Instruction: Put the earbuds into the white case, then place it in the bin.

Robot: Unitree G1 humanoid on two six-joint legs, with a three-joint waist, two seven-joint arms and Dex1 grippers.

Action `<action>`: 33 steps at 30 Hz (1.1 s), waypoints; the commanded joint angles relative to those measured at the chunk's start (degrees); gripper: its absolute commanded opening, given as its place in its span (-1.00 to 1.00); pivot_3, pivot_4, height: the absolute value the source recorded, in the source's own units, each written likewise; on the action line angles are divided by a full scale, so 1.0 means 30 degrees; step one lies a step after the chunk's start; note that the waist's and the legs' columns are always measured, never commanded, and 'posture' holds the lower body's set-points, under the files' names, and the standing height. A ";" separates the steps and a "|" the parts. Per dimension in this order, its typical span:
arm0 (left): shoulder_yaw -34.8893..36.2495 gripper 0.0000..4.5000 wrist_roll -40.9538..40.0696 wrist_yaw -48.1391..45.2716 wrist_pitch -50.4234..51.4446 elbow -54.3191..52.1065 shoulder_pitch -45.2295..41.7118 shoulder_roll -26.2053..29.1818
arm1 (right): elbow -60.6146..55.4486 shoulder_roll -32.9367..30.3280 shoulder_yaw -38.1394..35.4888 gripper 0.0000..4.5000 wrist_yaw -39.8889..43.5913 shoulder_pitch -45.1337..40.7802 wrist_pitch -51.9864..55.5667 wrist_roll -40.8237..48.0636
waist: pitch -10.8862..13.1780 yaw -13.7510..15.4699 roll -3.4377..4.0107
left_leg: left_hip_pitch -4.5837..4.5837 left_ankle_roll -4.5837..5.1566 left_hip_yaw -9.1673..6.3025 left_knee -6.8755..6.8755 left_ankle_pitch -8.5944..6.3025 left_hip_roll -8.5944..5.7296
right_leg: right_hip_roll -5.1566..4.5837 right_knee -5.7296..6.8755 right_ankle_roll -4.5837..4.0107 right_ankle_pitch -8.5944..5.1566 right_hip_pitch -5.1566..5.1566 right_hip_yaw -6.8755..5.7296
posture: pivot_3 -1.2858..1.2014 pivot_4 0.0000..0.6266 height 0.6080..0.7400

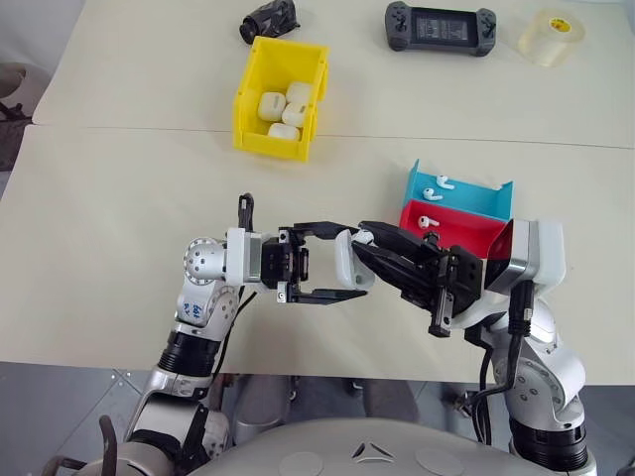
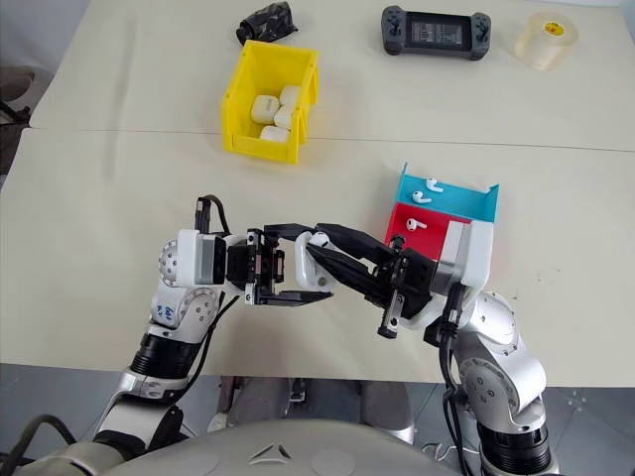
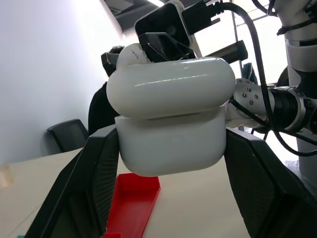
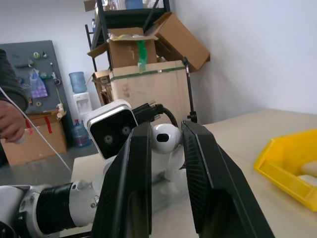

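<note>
- While the left end effector (image 1: 347, 266) is clamping the white case (image 1: 344, 260) above the tabletop (image 1: 119, 198) in the left eye view, the right end effector (image 1: 369, 236) is nipping narrowly at the case's lid end from the other side.
- Judging by that, the loading step is finishing; carrying the case to the bin (image 1: 250, 87) is remaining.
- That yellow bin, a tall-walled plastic box, is sitting far up the tabletop, already holding several glossy white cases (image 1: 286, 109).
- Earbuds (image 1: 442, 183) are lying in the blue tray (image 1: 466, 198), and one more earbud (image 1: 428, 222) in the red tray (image 1: 466, 230), so further rounds are looking likely.
- Beyond the bin, a black game controller (image 1: 441, 27), a tape roll (image 1: 552, 36) and a dark crumpled thing (image 1: 270, 19) are lying unused.
- Moving to the right eye view, the two end effectors are meeting at the case (image 2: 319, 256) near the table's front edge.
- Through the left wrist view, textured black fingers (image 3: 99, 168) are squeezing the smooth, rounded case (image 3: 171, 119); its lid is standing open, tipped back towards the camera, and a red tray corner (image 3: 136, 198) is showing below.
- Through the right wrist view, ribbed black fingers (image 4: 131, 183) are flanking a rounded white part (image 4: 166, 138), narrow but not shut; whether it is the case or an earbud I cannot tell.
</note>
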 commanded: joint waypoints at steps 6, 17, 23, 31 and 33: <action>0.0017 0.27 -0.0286 0.0351 0.0087 -0.1261 -0.0164 -0.0164 | 0.0984 -0.0210 0.0644 -0.74 0.0899 0.0164 -0.1308 -0.0920 | 0.0000 0.0007 0.0000 | -0.0001 0.0000 0.0000 0.0000 0.0000 -0.0001 | 0.0000 -0.0002 0.0000 0.0000 0.0000 -0.0002 | 0.03 -0.52 1.00; -0.0086 0.27 -0.0384 0.0324 0.0508 -0.1718 -0.0005 0.0089 | 0.2137 -0.0021 0.1467 -0.74 0.1096 -0.0811 -0.2412 -0.1987 | 0.0000 0.0003 0.0000 | 0.0000 -0.0001 -0.0002 0.0000 0.0000 0.0000 | -0.0003 -0.0003 0.0000 0.0000 0.0000 -0.0001 | 0.03 -0.52 1.00; 0.0093 0.27 -0.0311 0.0455 0.0403 -0.1589 -0.0179 -0.0007 | 0.1832 -0.1237 0.1452 -0.74 0.1315 -0.0699 -0.0478 -0.0480 | 0.0000 0.0006 -0.0001 | -0.0001 -0.0001 -0.0002 0.0000 0.0000 -0.0001 | -0.0005 -0.0005 0.0000 0.0000 0.0000 -0.0002 | 0.03 -0.52 1.00; 0.0160 0.27 -0.0039 0.0348 -0.0034 -0.0978 -0.0432 -0.0373 | 0.1452 -0.1512 0.0946 0.42 0.0884 -0.1750 -0.0073 0.0438 | 0.0000 -0.0019 -0.0001 | -0.0002 -0.0005 -0.0002 0.0000 0.0003 0.0008 | -0.0002 -0.0009 -0.0001 0.0000 0.0001 -0.0004 | 0.03 -0.52 1.00; 0.0107 0.27 0.0030 0.0324 -0.0073 -0.0882 -0.0293 -0.0448 | 0.1317 -0.1659 0.0397 0.74 0.0646 -0.2037 -0.0084 0.0469 | 0.0001 0.0009 -0.0001 | -0.0003 -0.0004 -0.0003 0.0000 0.0002 0.0005 | -0.0004 -0.0010 -0.0001 0.0000 0.0002 -0.0004 | 0.03 -0.52 1.00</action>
